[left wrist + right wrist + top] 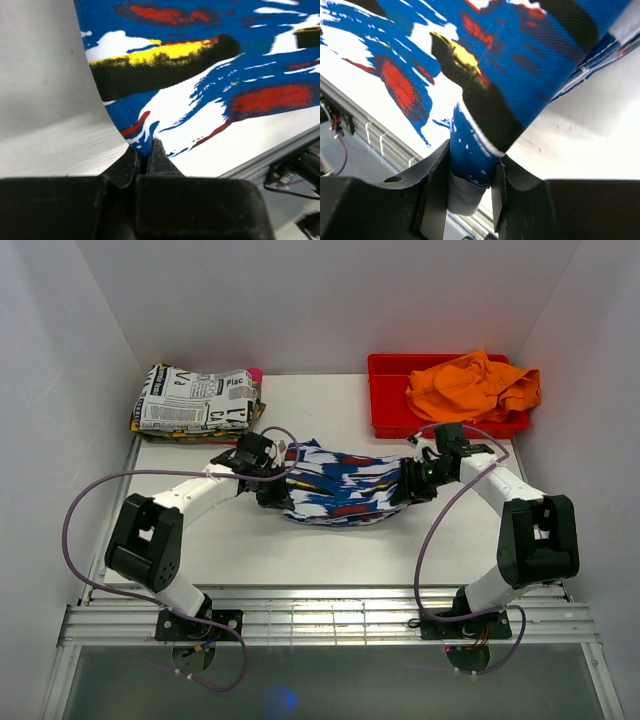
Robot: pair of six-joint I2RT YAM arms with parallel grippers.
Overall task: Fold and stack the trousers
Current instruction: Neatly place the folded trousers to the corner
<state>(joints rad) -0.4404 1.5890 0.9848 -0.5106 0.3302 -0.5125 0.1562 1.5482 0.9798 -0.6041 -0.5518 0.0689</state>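
Left hand (148,154), right hand (468,172), gripping trousers (340,490)

Trousers (215,95): matt woven cloth, fine twill ribs.
Left gripper (148,151) fingers matt black plastic; table (330,550) smooth, faint sheen; red tray (384,400) probably plastic.

On my left wrist cam, the left gripper (148,161) has both fingers (162,162) pinched together on a thin corner of the trousers (210,65). Almost no gap between the jaws, with a blue and red edge caught in it. The cloth fans up and right from the pinch and fills most of the frame: black-yellow patch up top, red patches right. Pale table (60,145) shows left and below. Metal rail (280,150) and dark cables (292,177) sit bottom right.
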